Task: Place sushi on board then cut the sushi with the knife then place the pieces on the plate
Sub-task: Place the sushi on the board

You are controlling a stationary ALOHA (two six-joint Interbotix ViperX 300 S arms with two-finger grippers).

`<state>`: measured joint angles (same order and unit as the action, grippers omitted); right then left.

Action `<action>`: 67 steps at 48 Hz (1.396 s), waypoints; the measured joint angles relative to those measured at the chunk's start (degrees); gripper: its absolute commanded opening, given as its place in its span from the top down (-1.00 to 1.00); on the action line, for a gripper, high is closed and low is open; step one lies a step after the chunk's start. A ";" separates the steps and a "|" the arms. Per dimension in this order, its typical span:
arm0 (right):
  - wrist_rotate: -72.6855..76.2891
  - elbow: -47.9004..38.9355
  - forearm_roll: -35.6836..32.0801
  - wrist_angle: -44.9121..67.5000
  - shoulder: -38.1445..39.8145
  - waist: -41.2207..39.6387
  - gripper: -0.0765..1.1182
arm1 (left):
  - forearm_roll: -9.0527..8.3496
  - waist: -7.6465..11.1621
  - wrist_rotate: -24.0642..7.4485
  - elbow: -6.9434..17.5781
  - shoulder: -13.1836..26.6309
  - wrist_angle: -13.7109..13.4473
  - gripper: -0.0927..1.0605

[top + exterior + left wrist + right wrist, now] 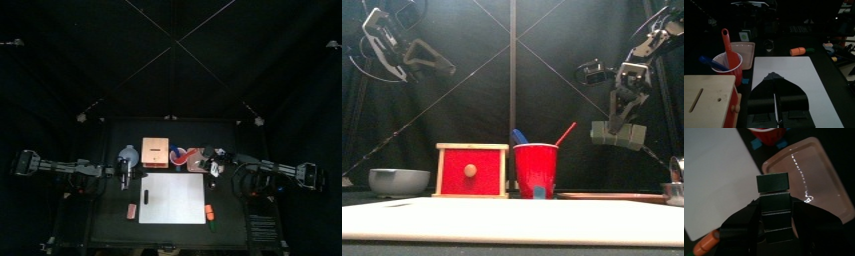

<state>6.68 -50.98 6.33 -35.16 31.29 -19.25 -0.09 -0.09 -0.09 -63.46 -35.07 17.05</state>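
While the right gripper (774, 203) hung raised at the table's right, its jaws were clamped on the dark green toy sushi roll of blocks (773, 183), aloft near the edge of the flat pink tray (814, 175), beside the white cutting board (714, 173). The left gripper (773, 76) hovered over that board, jaws pressed together, empty

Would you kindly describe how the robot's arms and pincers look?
The left arm and right arm are black and jointed. The left pincer has two broad black jaws tapering to a point. The right pincer looks grey from outside, under a pale cross-plate.
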 measured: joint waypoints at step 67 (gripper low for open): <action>105.47 32.17 -36.39 -16.70 -41.40 36.04 -0.05 | 0.00 0.35 0.00 -0.79 -0.26 -0.09 0.87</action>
<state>112.15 -18.81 -30.06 -51.86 -10.11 16.79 -0.09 0.26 -0.09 -64.25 -35.33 16.96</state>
